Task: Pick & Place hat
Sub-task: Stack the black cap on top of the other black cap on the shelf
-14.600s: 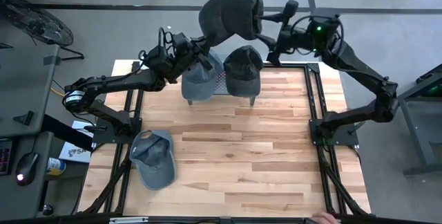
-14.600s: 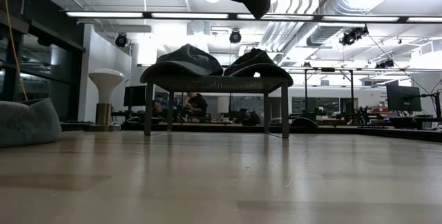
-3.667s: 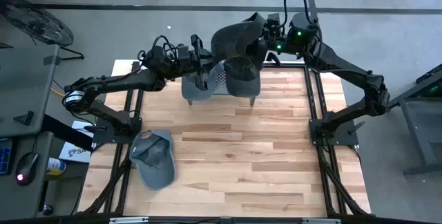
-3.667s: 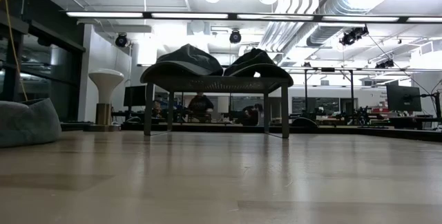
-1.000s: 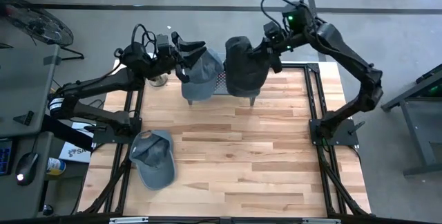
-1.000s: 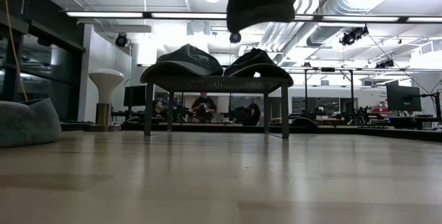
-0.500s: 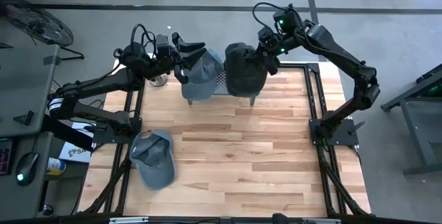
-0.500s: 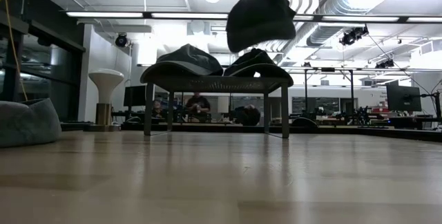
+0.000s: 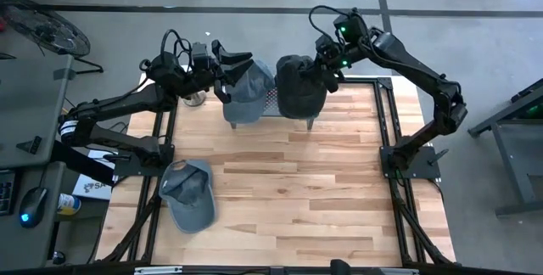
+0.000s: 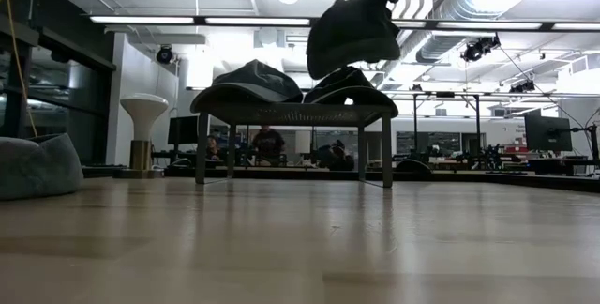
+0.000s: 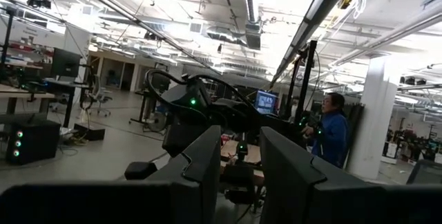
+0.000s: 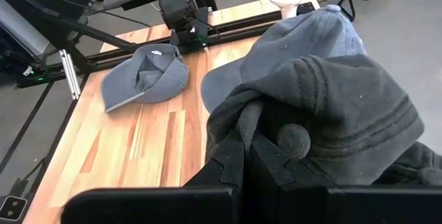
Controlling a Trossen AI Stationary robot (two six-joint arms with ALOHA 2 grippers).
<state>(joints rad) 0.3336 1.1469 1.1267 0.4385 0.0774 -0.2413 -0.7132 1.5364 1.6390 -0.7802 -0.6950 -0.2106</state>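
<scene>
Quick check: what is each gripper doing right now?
Left gripper: fingers slightly apart, holding nothing, raised beside the rack.
Right gripper: shut on the dark knit hat, held above the rack.

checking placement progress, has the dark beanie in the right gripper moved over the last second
Yes. The dark beanie has come down toward the rack, hanging just above the black cap there.

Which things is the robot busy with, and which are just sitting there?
Busy with:
- dark hat, gripped by the right gripper
- rack beneath it

Just sitting:
- blue cap on the rack
- grey cap on the table
- left gripper, waiting
</scene>
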